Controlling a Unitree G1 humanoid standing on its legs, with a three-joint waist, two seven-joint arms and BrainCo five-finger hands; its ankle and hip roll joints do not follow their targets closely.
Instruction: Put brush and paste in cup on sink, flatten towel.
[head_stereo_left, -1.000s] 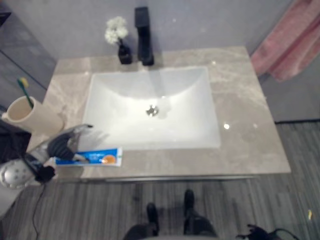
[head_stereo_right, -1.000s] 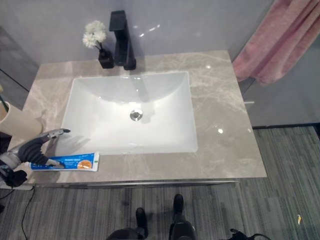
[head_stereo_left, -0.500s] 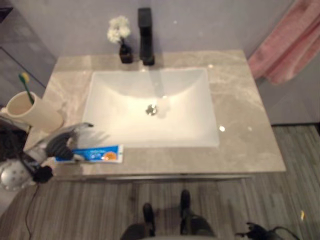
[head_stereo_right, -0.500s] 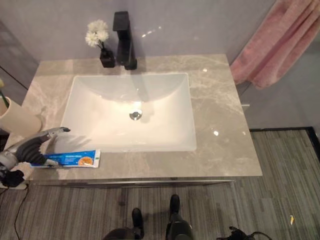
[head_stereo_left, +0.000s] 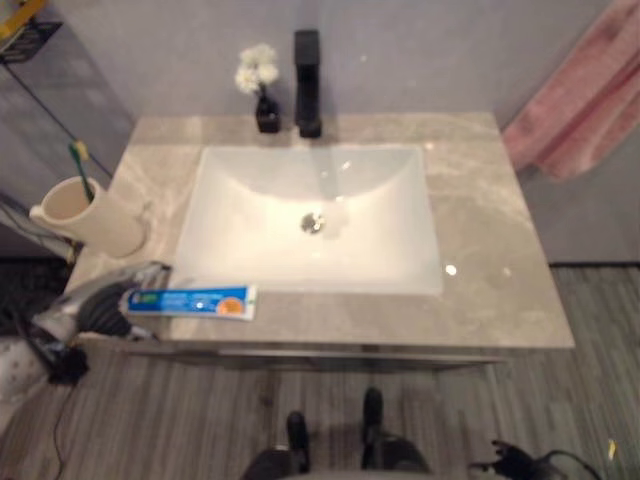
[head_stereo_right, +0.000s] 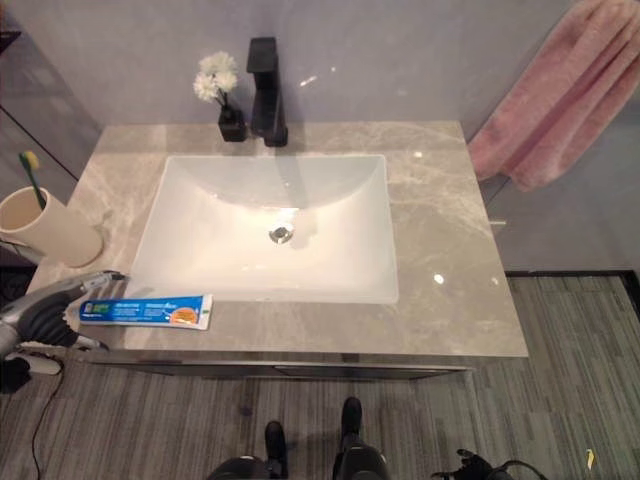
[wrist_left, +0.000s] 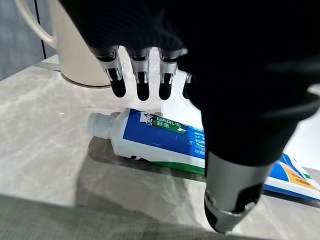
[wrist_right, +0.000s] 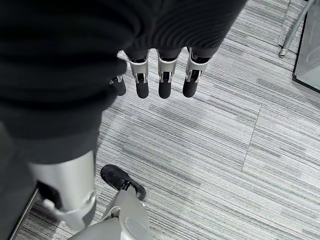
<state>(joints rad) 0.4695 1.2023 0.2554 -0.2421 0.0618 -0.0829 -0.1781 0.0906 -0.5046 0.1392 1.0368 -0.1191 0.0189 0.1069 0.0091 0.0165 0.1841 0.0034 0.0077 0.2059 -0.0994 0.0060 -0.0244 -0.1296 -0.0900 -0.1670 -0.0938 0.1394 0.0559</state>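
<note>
Since the earlier frame, left hand (wrist_left: 150, 80) has drawn back left to the paste's cap end, fingers spread, thumb just short of the tube's side, nothing pinched. Paste lies flat on the counter (head_stereo_right: 450, 240) near its front edge, cap end toward the cup (head_stereo_right: 45, 228) holding the brush (head_stereo_right: 31, 172). Soft, light, probably slippery; best pinched mid-body. Open counter lies between. Right hand (wrist_right: 160, 75) hangs relaxed above the floor (wrist_right: 225, 150).
</note>
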